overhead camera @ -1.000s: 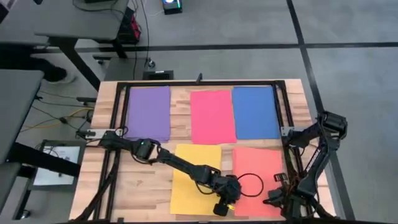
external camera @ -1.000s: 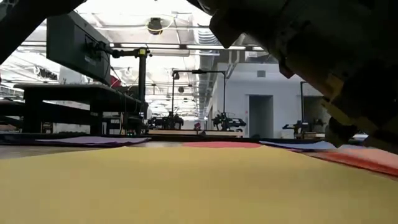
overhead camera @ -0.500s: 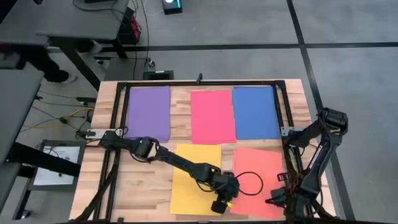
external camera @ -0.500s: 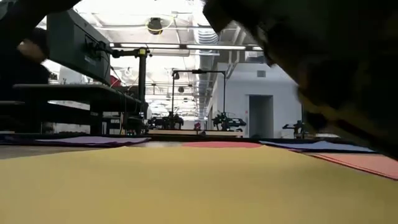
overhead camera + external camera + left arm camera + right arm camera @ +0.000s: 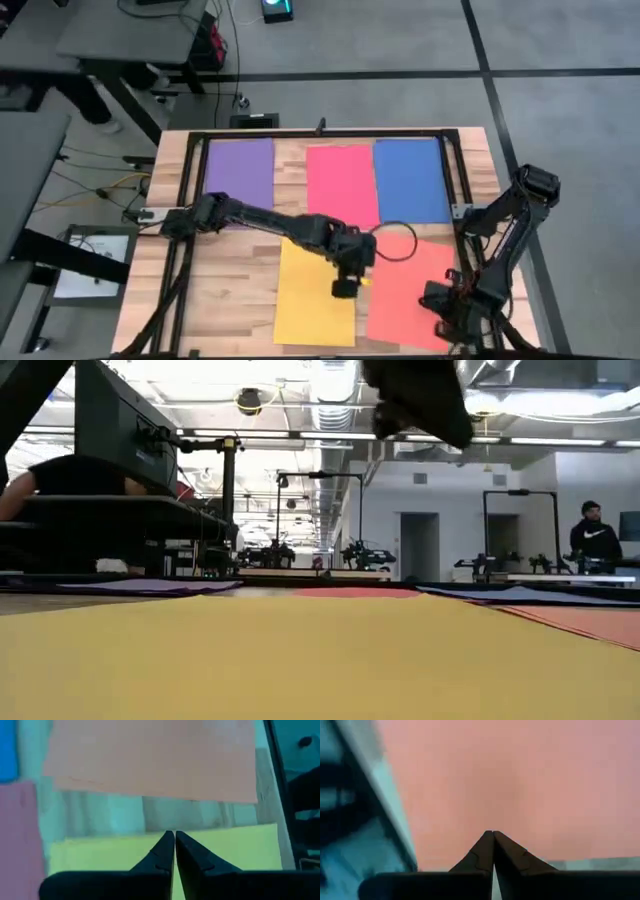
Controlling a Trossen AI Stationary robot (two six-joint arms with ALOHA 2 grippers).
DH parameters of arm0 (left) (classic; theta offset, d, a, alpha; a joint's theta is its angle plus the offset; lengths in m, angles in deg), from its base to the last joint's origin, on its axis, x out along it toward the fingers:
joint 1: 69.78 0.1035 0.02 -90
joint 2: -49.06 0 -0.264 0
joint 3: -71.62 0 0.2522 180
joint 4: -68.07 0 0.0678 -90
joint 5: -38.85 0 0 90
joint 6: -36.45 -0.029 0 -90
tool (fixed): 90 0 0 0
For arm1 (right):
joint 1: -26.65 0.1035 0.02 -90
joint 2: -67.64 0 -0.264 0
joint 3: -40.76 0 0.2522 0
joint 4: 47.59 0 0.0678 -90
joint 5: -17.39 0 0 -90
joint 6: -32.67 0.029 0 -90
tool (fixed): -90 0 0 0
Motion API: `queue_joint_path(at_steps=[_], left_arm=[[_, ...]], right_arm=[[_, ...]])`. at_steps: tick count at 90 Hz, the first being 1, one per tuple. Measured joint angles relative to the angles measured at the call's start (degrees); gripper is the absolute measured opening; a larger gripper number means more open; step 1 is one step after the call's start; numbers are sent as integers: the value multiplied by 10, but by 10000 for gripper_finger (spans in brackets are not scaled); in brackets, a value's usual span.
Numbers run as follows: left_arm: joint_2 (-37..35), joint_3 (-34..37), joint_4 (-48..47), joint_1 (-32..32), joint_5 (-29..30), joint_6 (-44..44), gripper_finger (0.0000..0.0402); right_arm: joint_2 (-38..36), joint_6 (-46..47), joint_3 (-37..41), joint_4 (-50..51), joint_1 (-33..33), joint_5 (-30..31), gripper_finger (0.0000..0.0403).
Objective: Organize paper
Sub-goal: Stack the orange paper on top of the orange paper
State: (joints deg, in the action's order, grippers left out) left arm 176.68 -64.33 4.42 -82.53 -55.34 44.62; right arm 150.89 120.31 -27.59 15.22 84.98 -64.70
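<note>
Five paper sheets lie flat; left hand closed empty over yellow; right hand closed.

The left arm reaches from its base at the worktop's left edge, stretched long across the middle, its elbow low and its wrist turned down; the left gripper hangs at the end with its jaws pressed together, tips meeting. The right arm folds back on itself at the right edge, its right gripper held low near the front, jaws likewise closed tip to tip.
</note>
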Motion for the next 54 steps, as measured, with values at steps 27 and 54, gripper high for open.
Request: queue_joint_path(at_steps=[27,54], left_arm=[[8,3,28,-21,-14,-44,0],[9,25,144,-83,35,62,0]], right_arm=[[-125,237,100,103,-192,114,0],[-184,201,286,-122,-327,120,0]])
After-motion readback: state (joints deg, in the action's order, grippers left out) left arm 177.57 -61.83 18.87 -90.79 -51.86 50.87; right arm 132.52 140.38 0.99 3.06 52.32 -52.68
